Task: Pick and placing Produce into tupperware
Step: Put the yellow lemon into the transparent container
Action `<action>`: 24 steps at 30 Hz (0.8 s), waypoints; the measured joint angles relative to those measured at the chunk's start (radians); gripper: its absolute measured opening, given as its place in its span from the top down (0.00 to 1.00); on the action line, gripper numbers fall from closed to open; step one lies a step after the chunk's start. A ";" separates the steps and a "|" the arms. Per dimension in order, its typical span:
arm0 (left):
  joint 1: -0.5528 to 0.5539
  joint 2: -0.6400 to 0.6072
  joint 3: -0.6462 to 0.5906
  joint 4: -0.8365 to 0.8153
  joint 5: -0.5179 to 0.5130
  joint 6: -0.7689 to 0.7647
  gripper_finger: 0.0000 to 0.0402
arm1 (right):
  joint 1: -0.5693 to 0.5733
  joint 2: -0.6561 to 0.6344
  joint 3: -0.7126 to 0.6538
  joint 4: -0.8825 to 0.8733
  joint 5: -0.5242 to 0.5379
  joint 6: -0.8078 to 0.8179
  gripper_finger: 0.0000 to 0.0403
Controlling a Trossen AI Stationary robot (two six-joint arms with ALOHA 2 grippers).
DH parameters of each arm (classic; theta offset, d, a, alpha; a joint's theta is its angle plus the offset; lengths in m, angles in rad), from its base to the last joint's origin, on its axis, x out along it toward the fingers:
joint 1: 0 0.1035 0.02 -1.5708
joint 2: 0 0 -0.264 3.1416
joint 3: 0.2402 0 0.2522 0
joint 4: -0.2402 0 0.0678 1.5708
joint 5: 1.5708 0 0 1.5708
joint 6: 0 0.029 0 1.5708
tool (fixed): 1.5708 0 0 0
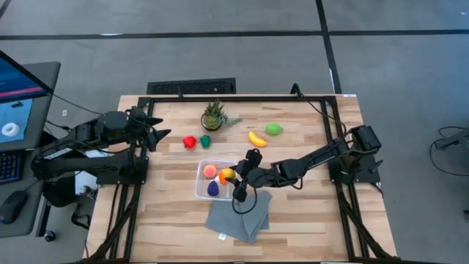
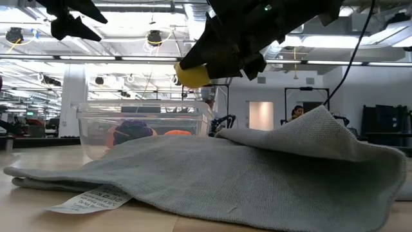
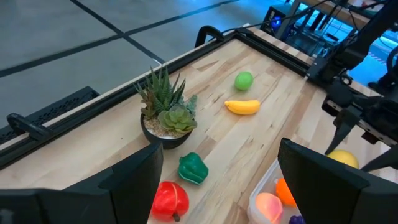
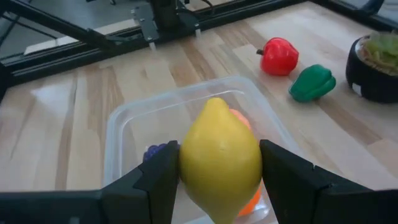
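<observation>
My right gripper (image 1: 230,176) hovers over the right edge of the clear tupperware (image 1: 201,181), shut on a yellow lemon (image 4: 219,158). Inside the tupperware lie a peach-pink piece (image 1: 210,171), an orange piece (image 1: 223,178) and a purple piece (image 1: 213,188). On the bare table rest a red pepper (image 1: 189,141), a dark green pepper (image 1: 206,141), a yellow banana (image 1: 256,138) and a lime-green fruit (image 1: 274,129). My left gripper (image 1: 163,136) is open, raised at the table's left, pointing toward the red pepper. My right gripper pinches the lemon's belly (image 4: 186,163) between its two fingers (image 4: 159,177), one on each side, with the lemon's pointed end facing away from the wrist. The fingers slant down from the table's right. The lemon (image 2: 192,75) is lifted clear above the tupperware's rim (image 2: 145,109).
A spiky potted plant (image 1: 213,116) stands at the far middle of the table. A folded grey cloth (image 1: 238,216) lies near the front, touching the tupperware's near right corner. Open wood stretches left and right of the tupperware.
</observation>
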State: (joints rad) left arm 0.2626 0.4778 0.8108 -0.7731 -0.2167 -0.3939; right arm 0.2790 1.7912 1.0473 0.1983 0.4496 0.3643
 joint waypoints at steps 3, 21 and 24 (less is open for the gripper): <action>0.000 0.000 0.000 0.000 0.000 0.007 0.24 | 0.000 0.000 0.000 -0.003 0.006 -0.034 0.45; 0.000 0.000 0.000 0.000 0.000 0.009 0.24 | -0.021 0.022 0.013 0.037 -0.011 -0.087 0.44; 0.000 0.000 0.000 0.002 0.000 0.008 0.24 | -0.022 0.064 0.062 0.027 -0.048 -0.129 0.44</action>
State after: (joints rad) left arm 0.2625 0.4778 0.8108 -0.7709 -0.2169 -0.3855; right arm 0.2572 1.8555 1.1097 0.2248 0.4012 0.2349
